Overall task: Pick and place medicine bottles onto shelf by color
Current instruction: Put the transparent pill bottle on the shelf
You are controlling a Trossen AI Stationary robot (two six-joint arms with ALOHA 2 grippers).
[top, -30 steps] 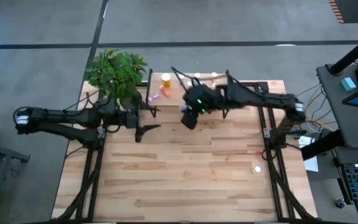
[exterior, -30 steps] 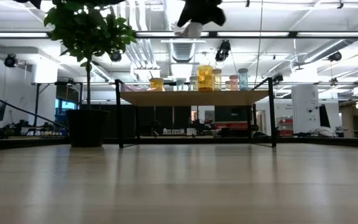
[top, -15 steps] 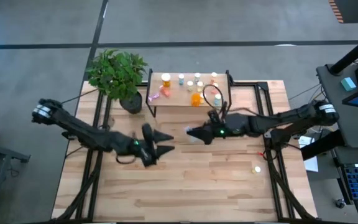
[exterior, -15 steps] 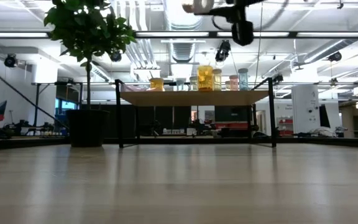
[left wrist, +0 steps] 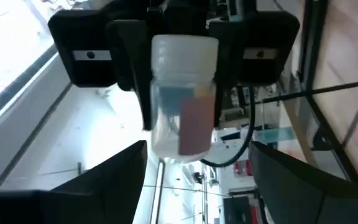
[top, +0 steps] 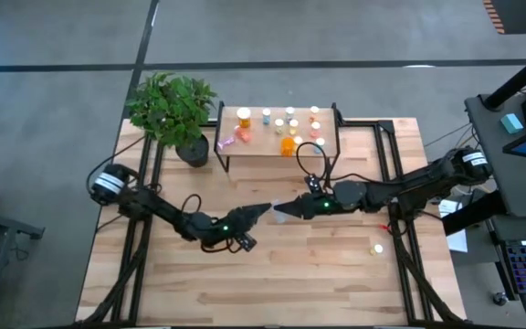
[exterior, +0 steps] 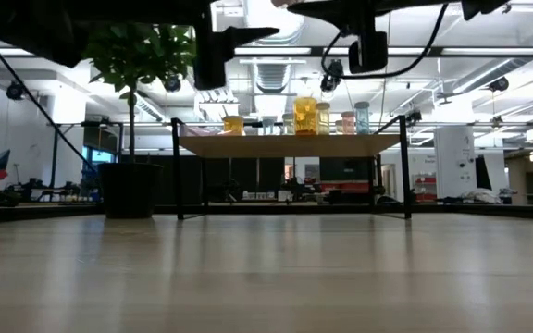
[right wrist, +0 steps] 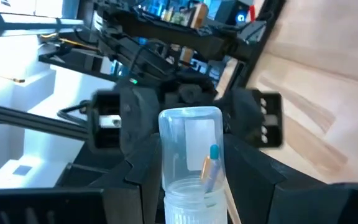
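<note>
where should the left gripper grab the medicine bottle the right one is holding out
Grip the medicine bottle by its free body end, the left gripper coming from the side, across its axis. The right gripper clamps the cap end, leaving the round body sticking out toward the left's open fingers.

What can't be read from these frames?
- Wrist views: held bottle, any label print unclear.
- High view: that bottle, too small to see clearly between left gripper and right gripper.
- Low view: both grippers partly cut off by top edge.
- Low view: shelf, back bottles hidden behind front ones.
</note>
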